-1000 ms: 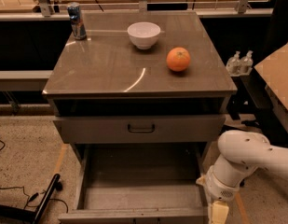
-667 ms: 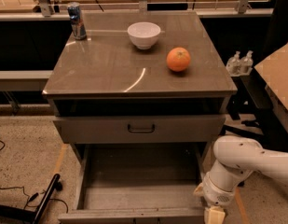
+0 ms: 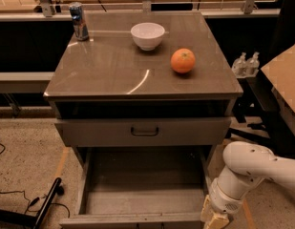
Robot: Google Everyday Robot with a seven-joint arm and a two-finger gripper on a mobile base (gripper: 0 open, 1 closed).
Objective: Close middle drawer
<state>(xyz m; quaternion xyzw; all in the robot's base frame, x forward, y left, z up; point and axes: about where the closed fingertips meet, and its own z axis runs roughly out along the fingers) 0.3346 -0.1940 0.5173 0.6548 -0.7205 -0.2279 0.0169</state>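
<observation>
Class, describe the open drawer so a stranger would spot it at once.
Start at the grey-topped metal cabinet. Below its taller-fronted grey drawer lies the long shallow grey middle drawer, the gripper by its front right corner. It alone is pulled far out.

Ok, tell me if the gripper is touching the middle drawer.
Cannot tell. The camera view shows the gripper by the front right corner of the middle drawer, but the picture's bottom edge hides any contact.
</observation>
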